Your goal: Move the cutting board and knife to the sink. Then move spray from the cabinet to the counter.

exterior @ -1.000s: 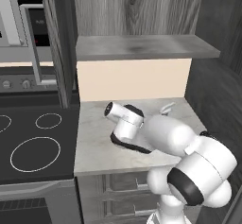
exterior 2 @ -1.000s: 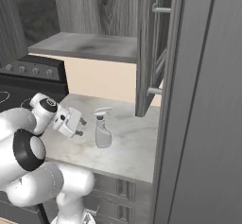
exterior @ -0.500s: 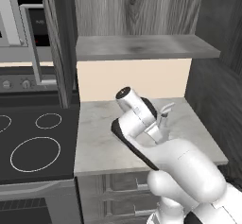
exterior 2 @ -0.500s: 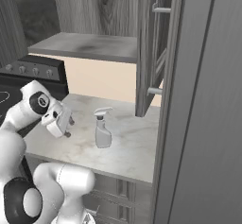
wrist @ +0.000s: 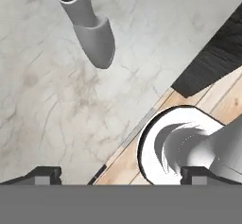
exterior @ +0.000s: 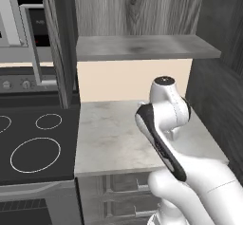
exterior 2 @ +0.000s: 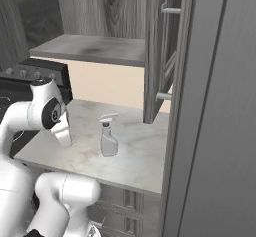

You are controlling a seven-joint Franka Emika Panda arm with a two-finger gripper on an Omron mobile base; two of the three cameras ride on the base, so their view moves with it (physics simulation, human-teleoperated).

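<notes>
Standing spray (wrist: 90,27) beyond parted fingers (wrist: 45,173)

Glossy white rounded arm (exterior: 171,119) shells, black bands at joints, dark grey round cap on one joint; small dark square fingers (wrist: 45,173).

I see the pale grey spray bottle (exterior 2: 108,140) upright on the marble worktop (exterior 2: 135,156), below the open dark wood-grain cabinet (exterior 2: 155,51).

My arm is folded back over itself, wrist bent down, and my gripper (wrist: 121,173) points downward with its jaws wide apart.
</notes>
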